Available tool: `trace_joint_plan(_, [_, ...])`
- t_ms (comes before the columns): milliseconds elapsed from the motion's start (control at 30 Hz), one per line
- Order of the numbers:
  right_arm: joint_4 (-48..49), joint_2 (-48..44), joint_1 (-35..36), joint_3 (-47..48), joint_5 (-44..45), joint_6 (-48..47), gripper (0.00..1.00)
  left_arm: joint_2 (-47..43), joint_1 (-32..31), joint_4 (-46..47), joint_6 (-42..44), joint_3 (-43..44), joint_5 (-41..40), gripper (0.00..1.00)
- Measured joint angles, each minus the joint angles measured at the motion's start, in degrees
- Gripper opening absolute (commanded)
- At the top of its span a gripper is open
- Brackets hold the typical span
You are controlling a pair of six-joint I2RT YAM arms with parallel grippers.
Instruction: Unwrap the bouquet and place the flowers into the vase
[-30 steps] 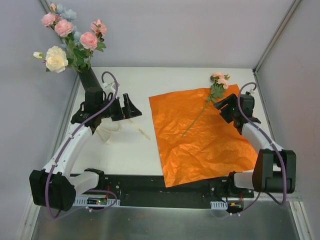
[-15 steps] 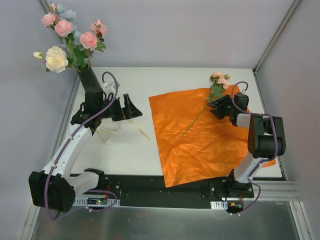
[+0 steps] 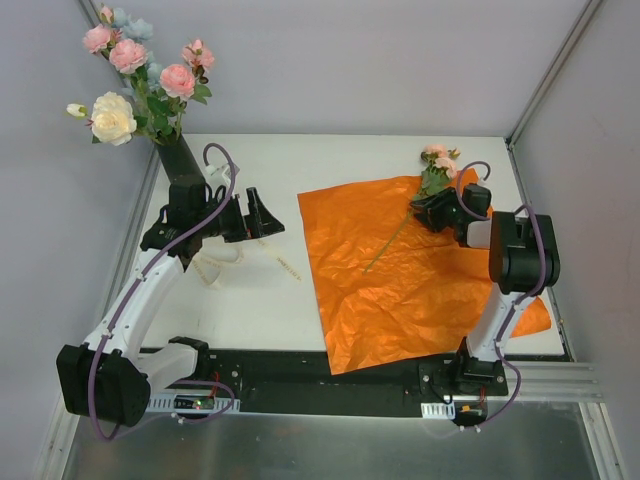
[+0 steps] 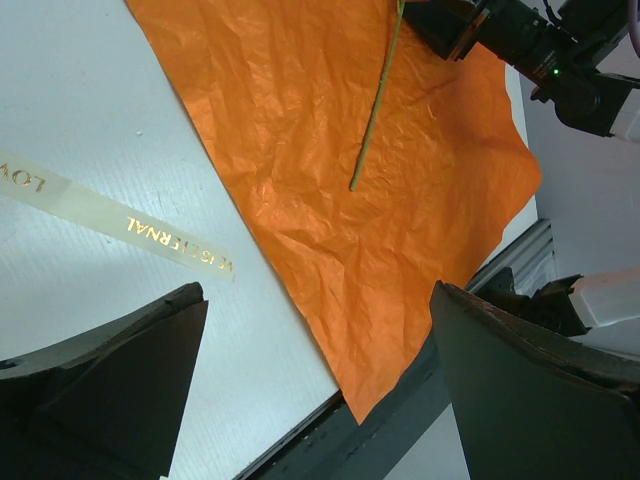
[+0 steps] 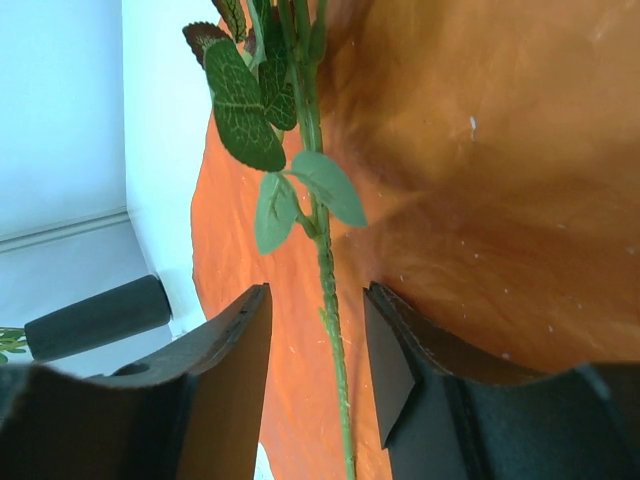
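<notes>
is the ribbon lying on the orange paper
No, the ribbon lies on the white table beside the orange paper, not on it.

- Open table (image 3: 270,300) between the left gripper (image 3: 262,212) and the orange paper (image 3: 410,285), just the ribbon (image 4: 130,225) lying across it.
- Vase (image 3: 183,165) mouth's packed with flowers (image 3: 128,55).
- Stem (image 5: 325,260) sits inside the right gripper (image 5: 315,295), slim gaps both sides.

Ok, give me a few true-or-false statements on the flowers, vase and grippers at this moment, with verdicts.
1. One flower lies on the orange paper. True.
2. The right gripper has clamped the stem. False: its fingers stand either side of the stem, gaps showing.
3. The vase is empty. False: it holds several flowers.
4. The left gripper is open and holds nothing. True.
5. The ribbon lies on the paper. False: it lies on the bare table beside it.
</notes>
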Motion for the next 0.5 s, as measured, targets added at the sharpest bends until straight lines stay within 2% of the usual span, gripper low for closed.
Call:
trace_joint_plan(300, [2.45,1.99,0.0,0.7,-1.33,1.42,0.36,0.0,0.0,0.0,0.0,0.0,0.13,0.99])
trace_joint_plan(500, [2.6,2.6,0.0,1.29,-1.99,1.6,0.13,0.0,0.0,0.0,0.02,0.0,0.46,0.99])
